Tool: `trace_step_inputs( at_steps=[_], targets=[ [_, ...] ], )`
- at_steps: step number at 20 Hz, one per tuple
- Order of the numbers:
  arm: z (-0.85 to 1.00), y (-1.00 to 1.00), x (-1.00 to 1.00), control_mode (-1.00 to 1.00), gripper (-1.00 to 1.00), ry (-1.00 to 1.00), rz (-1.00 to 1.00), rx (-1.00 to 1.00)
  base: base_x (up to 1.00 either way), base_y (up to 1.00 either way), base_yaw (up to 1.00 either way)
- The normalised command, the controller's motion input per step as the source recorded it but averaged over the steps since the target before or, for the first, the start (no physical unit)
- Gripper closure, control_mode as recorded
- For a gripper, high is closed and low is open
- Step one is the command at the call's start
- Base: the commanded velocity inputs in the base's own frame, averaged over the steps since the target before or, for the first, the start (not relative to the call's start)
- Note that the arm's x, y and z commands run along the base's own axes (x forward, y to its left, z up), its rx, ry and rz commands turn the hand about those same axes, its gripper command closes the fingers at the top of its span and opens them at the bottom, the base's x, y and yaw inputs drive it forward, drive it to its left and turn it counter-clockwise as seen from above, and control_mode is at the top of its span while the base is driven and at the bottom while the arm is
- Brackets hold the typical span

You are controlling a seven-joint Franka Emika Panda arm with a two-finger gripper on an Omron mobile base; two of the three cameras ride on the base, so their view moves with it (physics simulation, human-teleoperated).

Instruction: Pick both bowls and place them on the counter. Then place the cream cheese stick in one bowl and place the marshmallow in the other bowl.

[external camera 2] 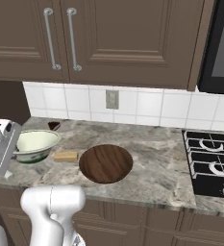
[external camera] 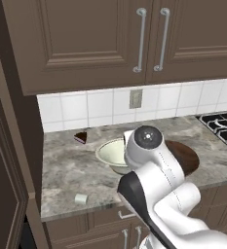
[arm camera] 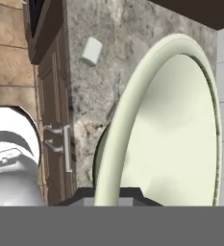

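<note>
- The cream bowl [arm camera: 176, 129] looks to be pinched by its rim alone, and in the right base view its rim sits tilted rather than level on the counter [external camera 2: 156, 168]; if the grip lets go while it leans like that, I judge it could rock, slide or tip over instead of settling flat.
- The cream cheese stick [external camera 2: 66, 156] lies just beside the cream bowl, between it and the wooden bowl [external camera 2: 105, 163]; a careless set-down or a sideways drift of the bowl could knock the stick away (which would make its later pick-up harder).
- The marshmallow [external camera: 81, 198] sits well apart from the cream bowl, close to the counter's front edge; any nudge there could roll it off onto the floor.
- The cake slice [external camera: 80, 137] rests behind the cream bowl, toward the tiled wall, and is no part of the job (best left alone).
- The gripper [arm camera: 107, 192] is clenched about as tightly as it goes, and the hand view has the cream bowl's rim running right down to its finger tips, so I read it as grasping that rim; the contact point itself is hidden at the bottom of the view.
</note>
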Motion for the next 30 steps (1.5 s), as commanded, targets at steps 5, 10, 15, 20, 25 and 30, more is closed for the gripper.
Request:
trace_step_inputs(
  at_steps=[5,10,15,20,25,30],
  targets=[
    [-0.12,0.25,0.22,-1.0,1.0,-0.09,0.04,0.0,0.0,0.0,0.0],
    [-0.15,0.06,0.32,-1.0,1.0,-0.06,0.1,0.0,0.0,0.0,0.0],
    [-0.17,0.25,0.39,-1.0,1.0,0.02,0.17,0.0,0.0,0.0,0.0],
    [-0.2,0.26,0.31,-1.0,1.0,0.02,0.2,-0.01,0.0,0.0,0.0],
    [-0.31,0.17,0.15,-1.0,1.0,0.01,0.06,-0.07,0.0,0.0,0.0],
    [-0.3,0.1,0.21,-1.0,1.0,0.0,0.01,-0.02,0.0,0.0,0.0]
  ],
)
